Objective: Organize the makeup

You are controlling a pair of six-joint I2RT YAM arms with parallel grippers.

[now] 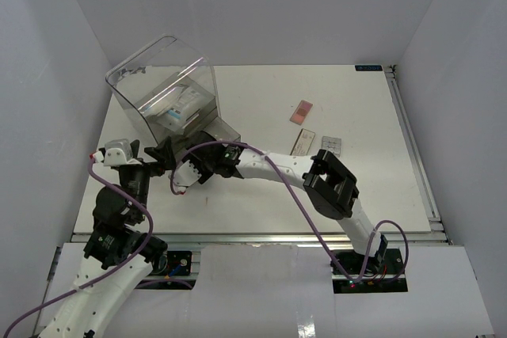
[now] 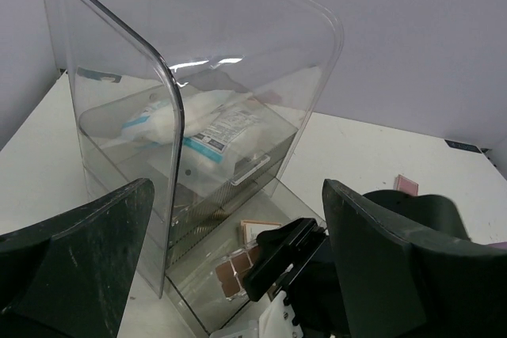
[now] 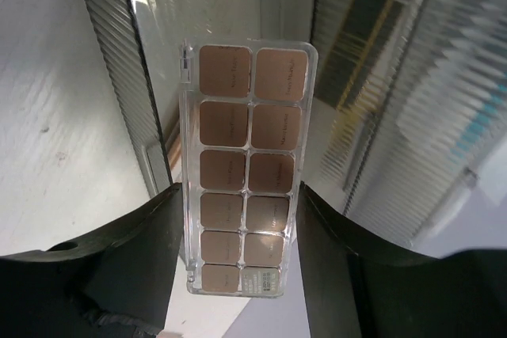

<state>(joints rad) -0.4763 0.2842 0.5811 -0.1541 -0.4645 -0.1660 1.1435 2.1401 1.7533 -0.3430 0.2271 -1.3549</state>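
1. Your right hand (image 3: 238, 195) is closed on the long edges of the brown palette (image 3: 242, 168), one black finger (image 3: 119, 263) on each side. The palette is a clear case with two columns of six brown pans.
2. From above, the right hand (image 1: 204, 165) is stretched across to the left half of the surface (image 1: 356, 100). It holds the palette at the open front of the clear box (image 1: 162, 85).
3. In the left wrist view, the brown palette (image 2: 238, 267) sits over the low tray (image 2: 273, 195) that sticks out from the foot of the box. You cannot tell whether it touches the tray floor.
4. Your left hand (image 1: 161, 154) is just beside the right one, at the near left corner of the box. Its fingers (image 2: 79, 251) are spread wide with nothing between them.
5. The clear box (image 2: 198, 77) stands in the far left corner of the surface, and sachets (image 2: 198, 128) with white and blue print are piled inside it.
6. A pink palette (image 1: 301, 111) lies flat right of centre, towards the far edge and well apart from both hands.
7. Nearer to you, a narrow strip (image 1: 303, 142) and a small pale flat item (image 1: 330, 146) lie near each other. The item is too small to identify.
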